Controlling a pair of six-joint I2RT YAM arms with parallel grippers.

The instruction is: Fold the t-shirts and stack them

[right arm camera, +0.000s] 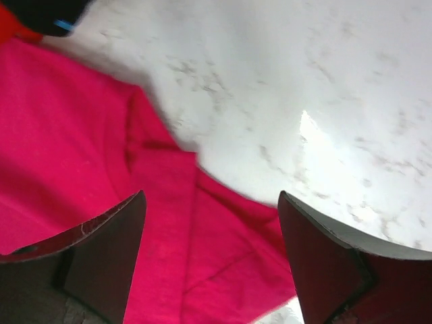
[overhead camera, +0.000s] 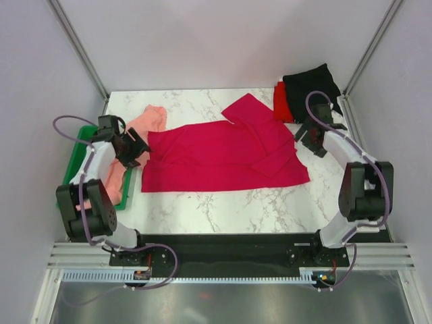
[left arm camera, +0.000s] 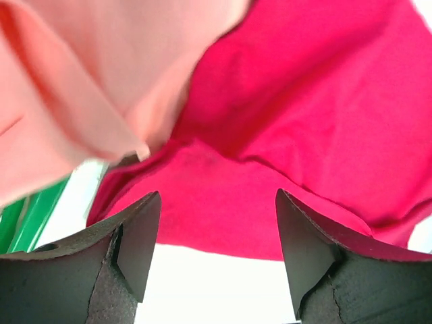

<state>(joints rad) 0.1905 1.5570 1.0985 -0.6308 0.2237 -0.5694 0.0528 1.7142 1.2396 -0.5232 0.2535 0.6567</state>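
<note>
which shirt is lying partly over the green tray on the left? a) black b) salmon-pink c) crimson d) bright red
b: the salmon-pink shirt drapes over the green tray at the left, while the crimson shirt lies spread in the middle.

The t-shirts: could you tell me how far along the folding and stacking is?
The black shirt and red shirt are folded and stacked. In progress: the crimson shirt, spread on the table, left gripper and right gripper open at its ends. Remaining: pink shirt lies crumpled.
</note>
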